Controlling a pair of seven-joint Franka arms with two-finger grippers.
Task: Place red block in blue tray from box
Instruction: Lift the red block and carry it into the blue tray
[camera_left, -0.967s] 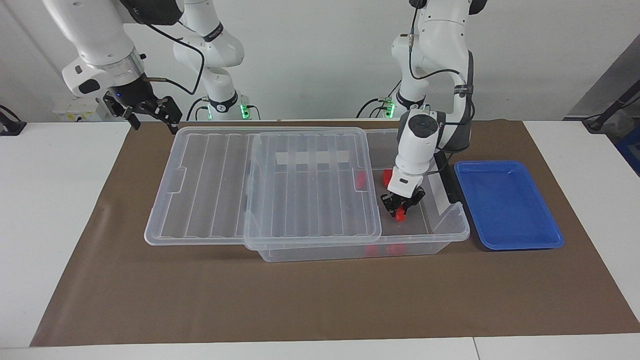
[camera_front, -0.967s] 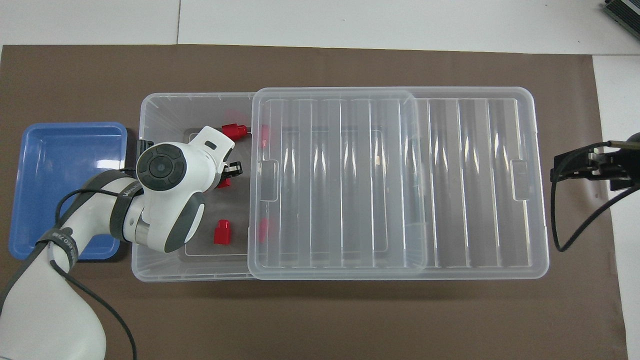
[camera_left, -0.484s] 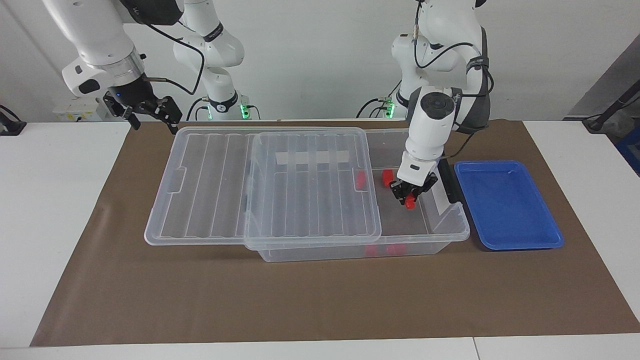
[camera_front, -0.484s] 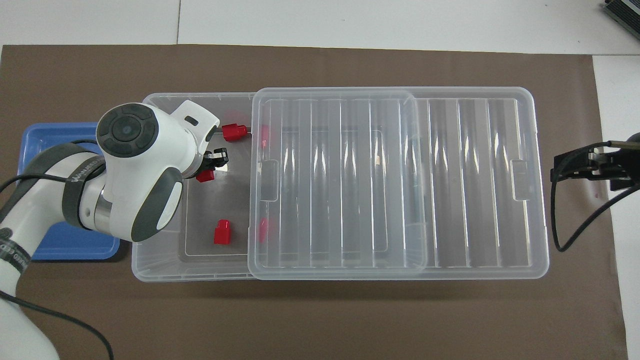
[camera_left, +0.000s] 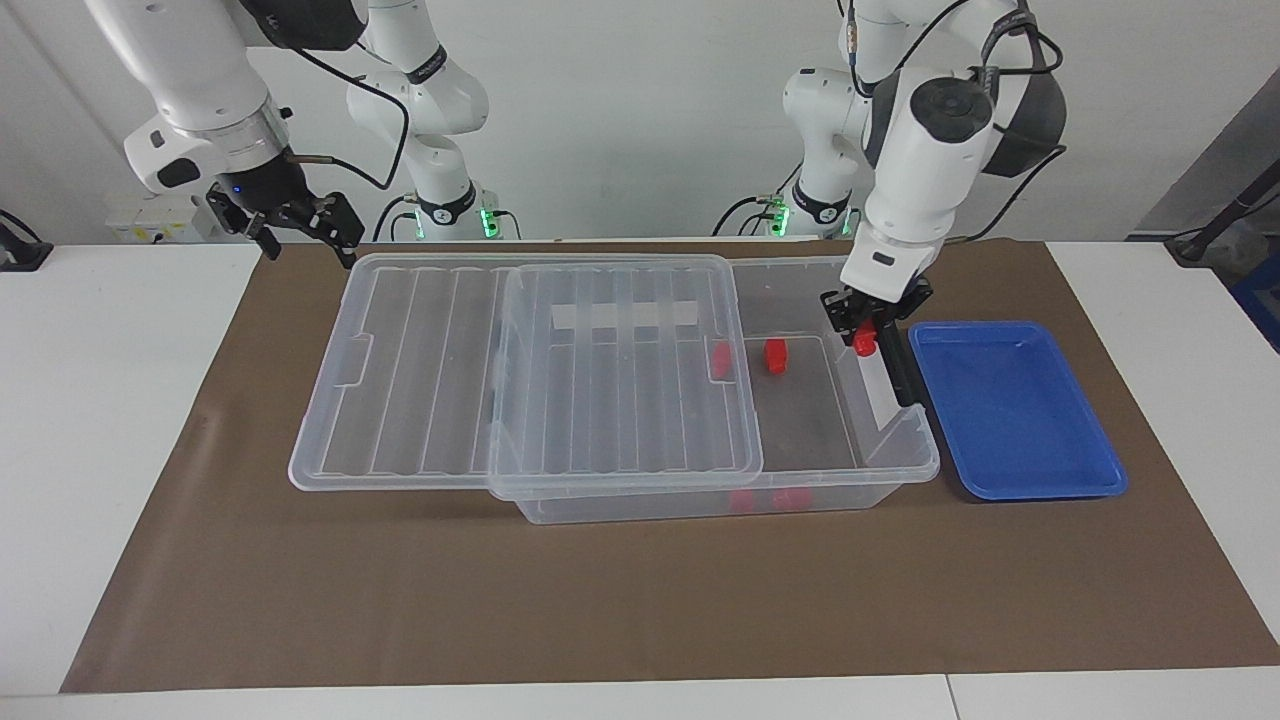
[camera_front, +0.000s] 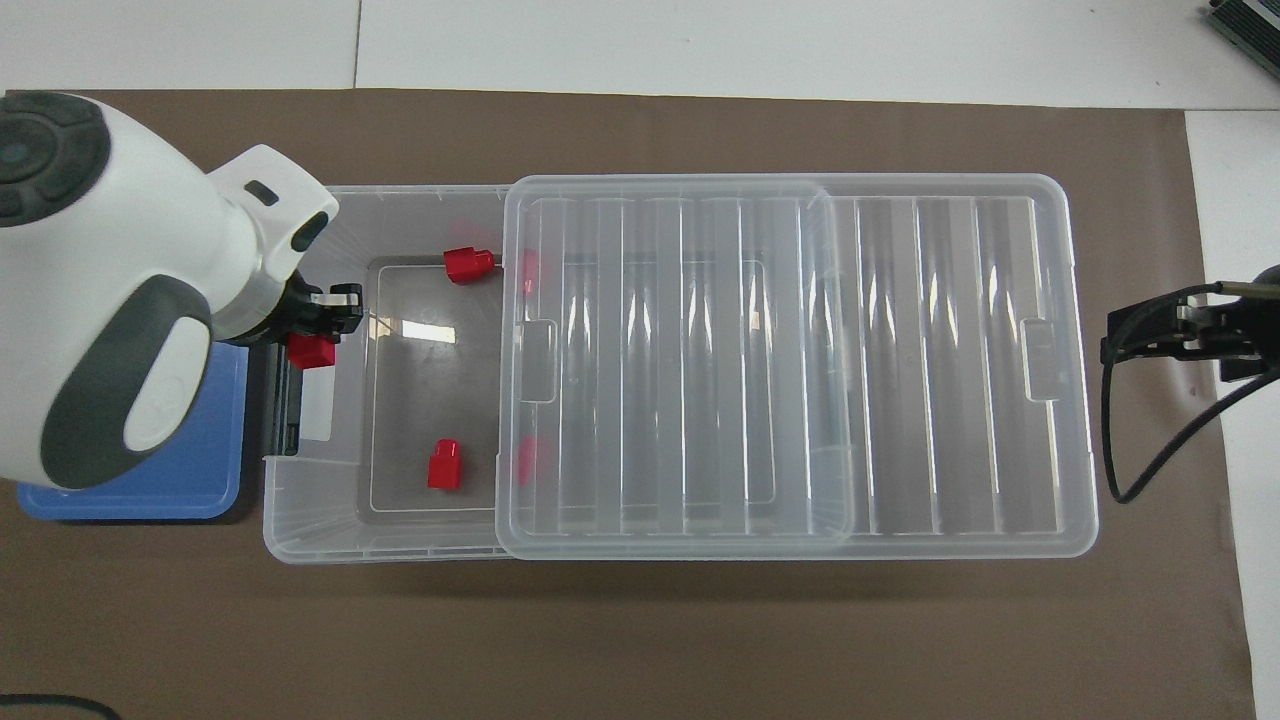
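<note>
Fingers of the left gripper (camera_left: 866, 338) pinch a small bright red plastic block (camera_left: 865, 345) over the clear plastic box's (camera_left: 905, 470) end wall, beside the shallow blue plastic tray (camera_left: 1040, 480). Light, rigid and smooth, it probably suits a mid-body pinch. The right gripper (camera_left: 300, 235) waits open.

The left gripper (camera_left: 866, 330) has lifted the red block (camera_left: 864, 343) from the box (camera_left: 900, 450) floor to above its tray-side wall.

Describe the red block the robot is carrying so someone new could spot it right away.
Find the clear box with its lid slid aside. At the box's end beside the blue tray, the left gripper hangs above the rim, shut on the red block. It alone is in the air; the other red blocks lie inside the box.
</note>
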